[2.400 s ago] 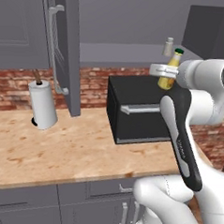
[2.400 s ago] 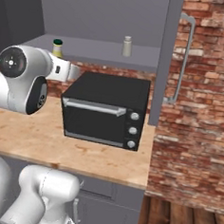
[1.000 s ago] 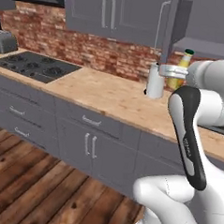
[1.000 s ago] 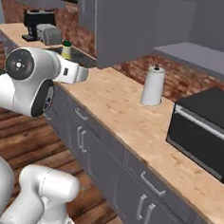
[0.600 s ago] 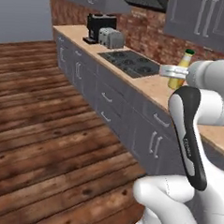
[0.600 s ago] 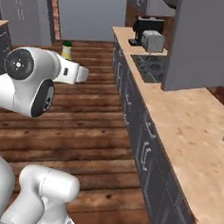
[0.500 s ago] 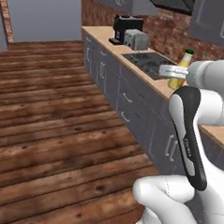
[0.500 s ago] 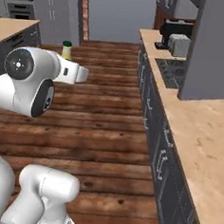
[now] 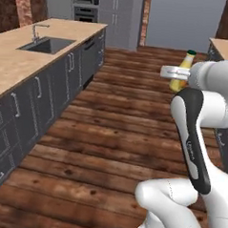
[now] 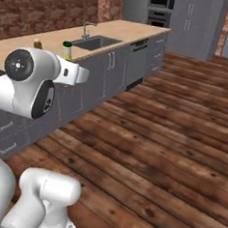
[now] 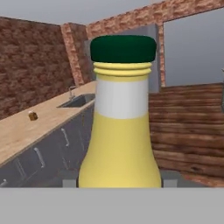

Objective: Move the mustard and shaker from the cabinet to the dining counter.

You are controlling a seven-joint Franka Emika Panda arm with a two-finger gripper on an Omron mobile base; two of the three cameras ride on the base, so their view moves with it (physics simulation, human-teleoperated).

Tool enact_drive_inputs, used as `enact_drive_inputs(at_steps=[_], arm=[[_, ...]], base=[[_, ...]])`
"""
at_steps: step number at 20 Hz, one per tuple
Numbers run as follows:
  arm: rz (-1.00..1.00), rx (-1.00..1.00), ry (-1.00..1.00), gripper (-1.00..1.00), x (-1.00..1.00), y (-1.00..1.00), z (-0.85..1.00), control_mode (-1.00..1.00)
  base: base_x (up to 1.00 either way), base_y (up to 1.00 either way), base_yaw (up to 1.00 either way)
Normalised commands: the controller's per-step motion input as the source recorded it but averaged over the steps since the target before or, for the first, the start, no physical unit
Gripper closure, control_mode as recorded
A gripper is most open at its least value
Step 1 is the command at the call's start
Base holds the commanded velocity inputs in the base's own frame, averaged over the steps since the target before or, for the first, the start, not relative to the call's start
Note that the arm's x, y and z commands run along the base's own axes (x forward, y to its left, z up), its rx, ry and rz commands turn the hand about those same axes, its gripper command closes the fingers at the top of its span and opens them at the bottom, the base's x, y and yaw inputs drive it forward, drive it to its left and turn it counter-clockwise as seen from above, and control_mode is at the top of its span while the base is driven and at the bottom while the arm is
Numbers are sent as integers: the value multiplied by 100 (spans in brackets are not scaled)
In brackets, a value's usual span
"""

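Jaws pinching mustard (image 11: 120,131) at the lower body, one dark finger (image 11: 68,178) either side, bottle upright. Green cap on top, white band below the neck, yellow body under that. Fills the middle of the hand view, close to the lens.

Left base view: gripper (image 9: 178,74) out in front of the white arm, mustard (image 9: 183,68) held high over the wood floor (image 9: 115,130), well clear of any surface. Cap up, body partly hidden behind the wrist.

Right base view: just the cap and neck of the mustard (image 10: 67,49) poking up above the white gripper; gripper itself sticking out to the right of the wrist there.

Dining counter (image 9: 18,64) along the left of the left base view, light wood top, dark sink (image 9: 47,45) set in it with a silver tap (image 9: 37,31). Grey drawer fronts (image 9: 38,99) with bar handles below. Same counter (image 10: 107,33) upper left in the right base view, sink (image 10: 97,42) and tap (image 10: 87,27) on it. Small brown item (image 10: 38,44) standing on the counter, apart from the sink; same item (image 11: 32,115) in the hand view on the counter's near stretch. Too small to identify.

Mustard not over the counter: floor between base and counter in both base views.

Brick wall (image 10: 47,6) behind the counter. Tall grey units with built-in oven (image 9: 84,4) at the far end. Second wood counter corner (image 9: 225,46) at the right edge of the left base view.
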Motion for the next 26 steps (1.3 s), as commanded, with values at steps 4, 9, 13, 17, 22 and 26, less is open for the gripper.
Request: enact_drive_inputs(at_steps=[4,9,13,17,22,26], arm=[[0,0,0,100,0,0,0,100],[0,0,0,100,0,0,0,100],[0,0,0,100,0,0,0,100],[0,0,0,100,0,0,0,100],[0,0,0,100,0,0,0,100],[0,0,0,100,0,0,0,100]], base=[[6,23,64],[16,55,38],[29,75,17],[40,83,5],[49,88,0],[40,89,0]])
